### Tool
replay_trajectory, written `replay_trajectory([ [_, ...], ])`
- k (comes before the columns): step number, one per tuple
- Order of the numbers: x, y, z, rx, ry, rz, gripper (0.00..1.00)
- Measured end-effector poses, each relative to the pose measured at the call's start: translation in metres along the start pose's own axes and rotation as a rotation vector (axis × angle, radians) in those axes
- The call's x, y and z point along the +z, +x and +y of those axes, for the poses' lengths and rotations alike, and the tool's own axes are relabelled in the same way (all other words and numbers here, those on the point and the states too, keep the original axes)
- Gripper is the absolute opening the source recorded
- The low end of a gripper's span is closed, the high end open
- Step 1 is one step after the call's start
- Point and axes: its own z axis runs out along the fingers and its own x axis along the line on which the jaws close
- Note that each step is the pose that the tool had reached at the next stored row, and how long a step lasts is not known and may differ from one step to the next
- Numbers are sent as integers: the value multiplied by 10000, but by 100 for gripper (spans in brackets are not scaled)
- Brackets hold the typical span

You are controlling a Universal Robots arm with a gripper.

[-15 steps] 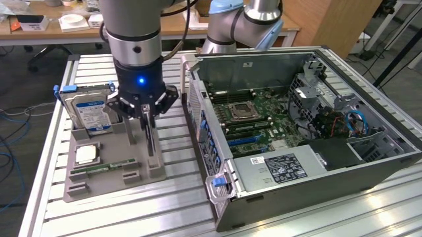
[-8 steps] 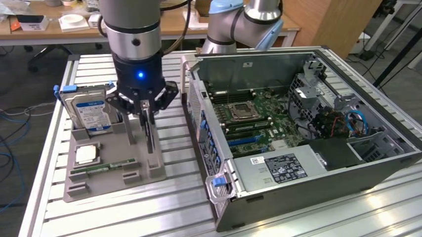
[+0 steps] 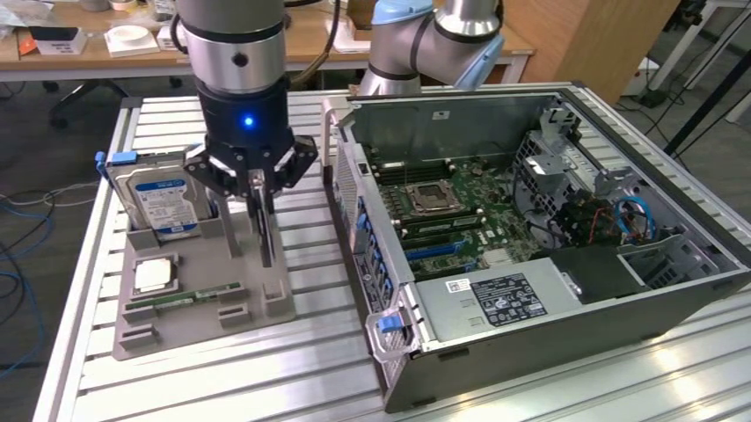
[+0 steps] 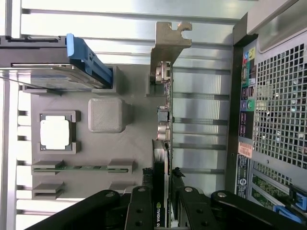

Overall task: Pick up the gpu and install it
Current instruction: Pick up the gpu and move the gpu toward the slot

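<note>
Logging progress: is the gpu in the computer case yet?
Not installed. The gpu hangs upright above the gray holder, beside the open case, with the gripper closed on its top edge.

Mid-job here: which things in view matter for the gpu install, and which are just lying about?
In the job: gpu, clamped in the gripper; open computer case.
Lying about: hard drive, processor chip, memory stick, all in the grey holder.

Slatted table [image 3: 235,378] bears tray [image 3: 193,264], computer case [image 3: 493,374].
</note>
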Motion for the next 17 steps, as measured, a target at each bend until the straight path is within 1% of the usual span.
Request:
replay_trajectory([
  [6,-86,0,4,0,0,0,26],
  [17,-94,1,4,0,0,0,26],
])
